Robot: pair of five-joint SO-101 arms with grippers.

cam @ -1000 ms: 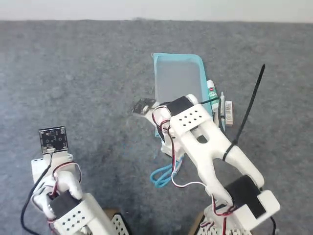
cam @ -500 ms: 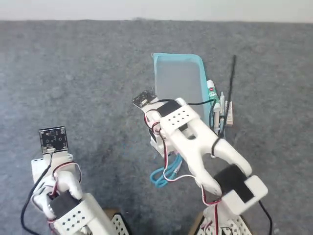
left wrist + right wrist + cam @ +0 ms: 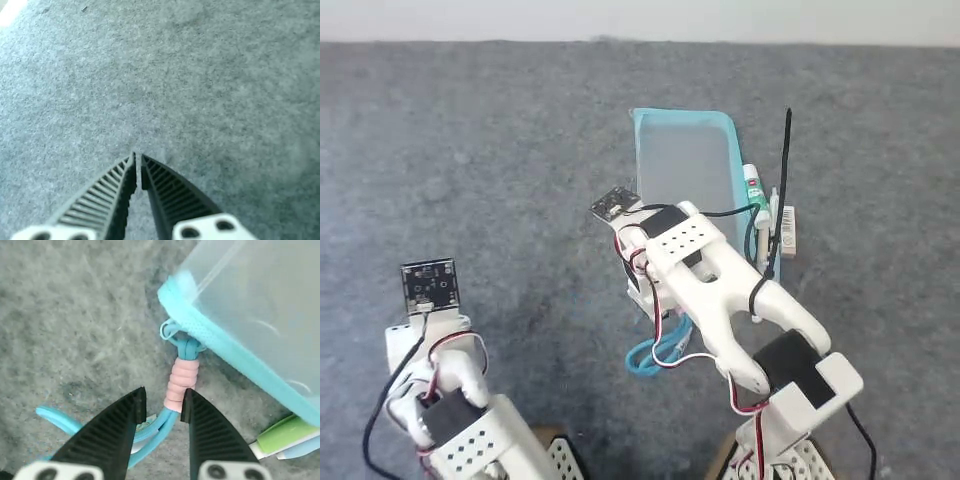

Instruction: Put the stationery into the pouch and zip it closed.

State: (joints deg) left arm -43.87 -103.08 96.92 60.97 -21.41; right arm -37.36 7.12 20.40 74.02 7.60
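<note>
Grey carpet (image 3: pixel 500 150) is bearing the pouch (image 3: pixel 685 165), stationery (image 3: pixel 770 215) lying just beside it, and the right gripper (image 3: pixel 164 395), spread open astride the cord (image 3: pixel 187 347), is needing, I'd say, to centre on the pink bead (image 3: pixel 181 382) before clamping; the left gripper (image 3: pixel 138 159) is sitting clenched, empty.

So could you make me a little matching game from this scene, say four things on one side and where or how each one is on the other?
Things:
1. pouch
2. pens
3. left gripper
4. right gripper

Descriptions:
A. shut, over the grey carpet
B. open, one finger on either side of the pink-beaded zipper cord
C. translucent, with turquoise edging
D. lying on the carpet along the pouch's side

Pairs: 1-C, 2-D, 3-A, 4-B.
</note>
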